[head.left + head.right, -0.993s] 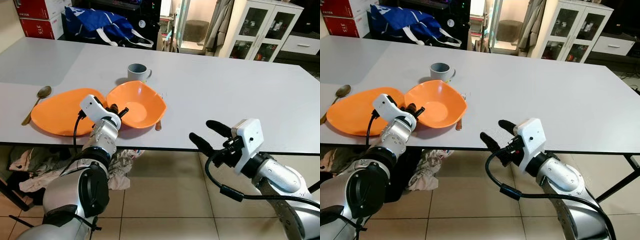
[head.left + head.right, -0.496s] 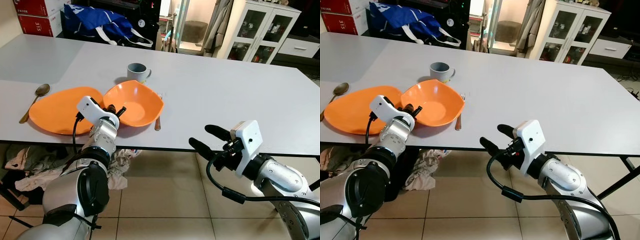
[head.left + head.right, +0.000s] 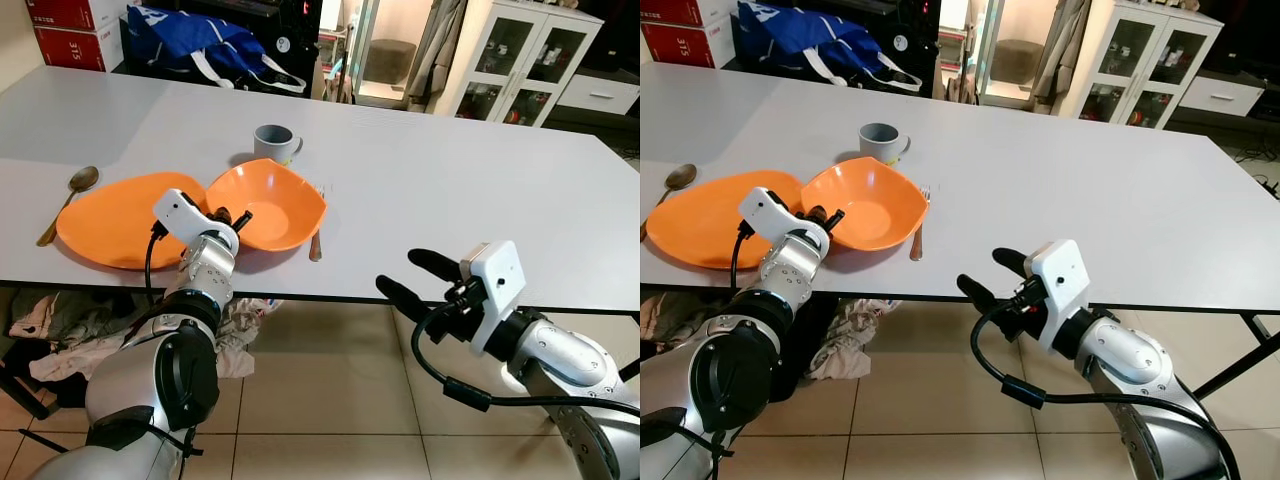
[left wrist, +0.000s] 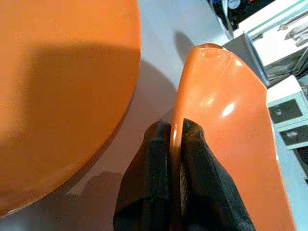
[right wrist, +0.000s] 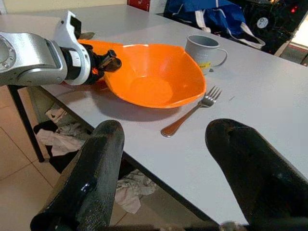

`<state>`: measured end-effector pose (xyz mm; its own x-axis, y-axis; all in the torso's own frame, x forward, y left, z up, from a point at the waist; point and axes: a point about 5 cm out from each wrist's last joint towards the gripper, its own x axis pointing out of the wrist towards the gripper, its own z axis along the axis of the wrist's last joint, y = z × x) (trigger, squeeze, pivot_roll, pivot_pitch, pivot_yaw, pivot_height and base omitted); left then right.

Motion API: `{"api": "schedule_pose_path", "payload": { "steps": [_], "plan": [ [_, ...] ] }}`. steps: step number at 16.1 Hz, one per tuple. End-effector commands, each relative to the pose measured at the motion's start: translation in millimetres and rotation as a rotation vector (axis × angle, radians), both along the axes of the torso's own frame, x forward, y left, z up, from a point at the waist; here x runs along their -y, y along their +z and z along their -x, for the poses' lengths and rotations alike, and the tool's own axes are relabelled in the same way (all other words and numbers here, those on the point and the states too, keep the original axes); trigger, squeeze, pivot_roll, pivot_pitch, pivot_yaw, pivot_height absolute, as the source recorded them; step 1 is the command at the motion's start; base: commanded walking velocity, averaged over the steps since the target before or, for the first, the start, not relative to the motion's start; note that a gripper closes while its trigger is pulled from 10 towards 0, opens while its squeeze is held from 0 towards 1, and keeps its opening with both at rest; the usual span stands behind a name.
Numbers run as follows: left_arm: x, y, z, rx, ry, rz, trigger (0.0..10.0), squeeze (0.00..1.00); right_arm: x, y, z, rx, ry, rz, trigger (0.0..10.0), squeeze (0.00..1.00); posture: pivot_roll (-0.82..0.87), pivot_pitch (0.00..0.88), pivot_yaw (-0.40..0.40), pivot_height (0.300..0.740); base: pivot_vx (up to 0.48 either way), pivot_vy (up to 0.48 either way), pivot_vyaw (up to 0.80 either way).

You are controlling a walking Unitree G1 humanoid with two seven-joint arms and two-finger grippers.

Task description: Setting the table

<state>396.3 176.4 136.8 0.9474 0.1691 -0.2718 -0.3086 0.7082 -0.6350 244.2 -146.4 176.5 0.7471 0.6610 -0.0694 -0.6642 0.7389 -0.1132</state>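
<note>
A long white table [image 3: 450, 190] stands on a tiled floor, with glass-fronted cabinets and a blue bag [image 3: 200, 45] behind it. Near the table's front edge sits the orange bowl [image 3: 270, 205], tipped up on its side nearest the plate [image 3: 115, 220], which lies just beside it. A grey mug [image 3: 277, 143] stands just behind the bowl, a fork [image 3: 317, 240] lies touching or nearly touching its other side, and a spoon [image 3: 70, 195] rests beyond the plate. The left gripper [image 4: 175, 144] is pinched closed on the bowl's thin rim, one finger inside the wall and one outside. The right gripper [image 3: 410, 275] hovers at the table's front edge, well apart from the bowl, its fingers spread wide and holding nothing. The bowl looks like light, stiff plastic with a glossy, probably slippery skin; a rim pinch should carry it, but it may swing or slip, so a deeper bite on the wall and slow travel seem wise.
</note>
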Motion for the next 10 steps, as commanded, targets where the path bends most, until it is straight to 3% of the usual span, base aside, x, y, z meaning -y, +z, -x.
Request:
{"api": "schedule_pose_path", "payload": {
  "steps": [1,10],
  "plan": [
    [9.6,-0.7,-1.0,-0.033,-0.033,-0.034,10.0,1.0,0.2,-0.2,1.8,-0.002,-0.008,0.008,10.0,0.0,-0.28,0.045,-0.121,0.74,0.0,0.0,0.0],
    [12.8,14.3,-7.2,0.005,-0.041,-0.033,10.0,1.0,-1.1,-4.7,2.6,-0.015,-0.016,0.001,10.0,0.0,-0.26,0.032,-0.116,0.74,0.0,0.0,0.0]
  ]
}}
